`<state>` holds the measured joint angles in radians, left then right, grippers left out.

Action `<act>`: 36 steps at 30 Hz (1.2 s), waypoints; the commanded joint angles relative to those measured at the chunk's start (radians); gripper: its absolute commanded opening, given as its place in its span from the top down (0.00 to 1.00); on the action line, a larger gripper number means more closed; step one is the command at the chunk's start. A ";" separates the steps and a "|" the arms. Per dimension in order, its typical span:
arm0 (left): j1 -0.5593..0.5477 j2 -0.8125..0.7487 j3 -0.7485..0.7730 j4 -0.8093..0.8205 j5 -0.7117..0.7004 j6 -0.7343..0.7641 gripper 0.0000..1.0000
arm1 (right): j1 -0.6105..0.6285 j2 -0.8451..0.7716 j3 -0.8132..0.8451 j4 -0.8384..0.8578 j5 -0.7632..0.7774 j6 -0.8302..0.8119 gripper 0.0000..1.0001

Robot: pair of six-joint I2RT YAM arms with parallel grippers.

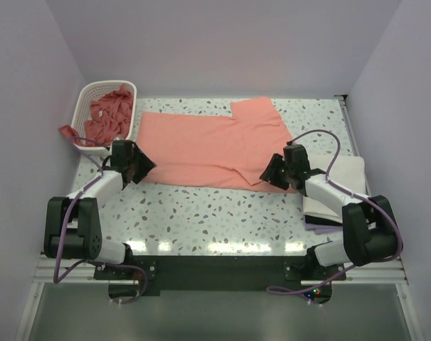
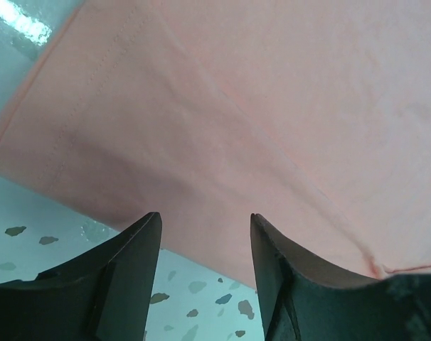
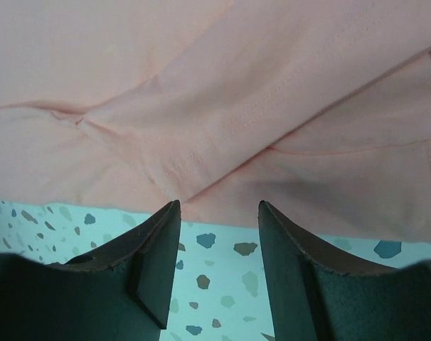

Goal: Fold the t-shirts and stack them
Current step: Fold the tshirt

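A salmon-pink t-shirt (image 1: 215,145) lies spread flat across the middle of the table, with part of it folded over near its right side. My left gripper (image 1: 147,165) is at the shirt's near left corner. In the left wrist view it (image 2: 205,220) is open and empty, with the hem (image 2: 130,177) just past the tips. My right gripper (image 1: 267,172) is at the near right edge. In the right wrist view it (image 3: 219,206) is open and empty, just short of a folded layer of the shirt (image 3: 215,142). More pink t-shirts (image 1: 109,117) are heaped in the basket. A folded white t-shirt (image 1: 347,174) lies at the right.
The white lattice basket (image 1: 107,84) stands at the back left corner, and one pink piece (image 1: 67,131) hangs over its near side. The right arm reaches over the white folded pile. Speckled tabletop (image 1: 215,213) shows between the shirt and the arm bases.
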<state>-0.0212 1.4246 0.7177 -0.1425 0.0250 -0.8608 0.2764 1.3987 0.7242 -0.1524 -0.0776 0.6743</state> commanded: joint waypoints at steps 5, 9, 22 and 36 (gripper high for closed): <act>-0.002 -0.010 -0.049 0.095 -0.051 -0.024 0.45 | 0.004 0.033 -0.081 0.211 0.047 0.087 0.49; 0.000 -0.010 -0.058 0.093 -0.054 -0.027 0.45 | 0.004 0.025 -0.111 0.290 0.044 0.120 0.49; -0.002 -0.021 -0.024 0.127 0.029 -0.034 0.47 | 0.003 0.016 -0.106 0.318 0.042 0.156 0.50; -0.002 0.002 -0.004 0.127 0.050 -0.040 0.48 | 0.004 0.112 -0.134 0.378 0.045 0.174 0.51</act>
<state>-0.0212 1.4261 0.6697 -0.0677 0.0578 -0.8806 0.2790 1.4948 0.5987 0.1547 -0.0616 0.8364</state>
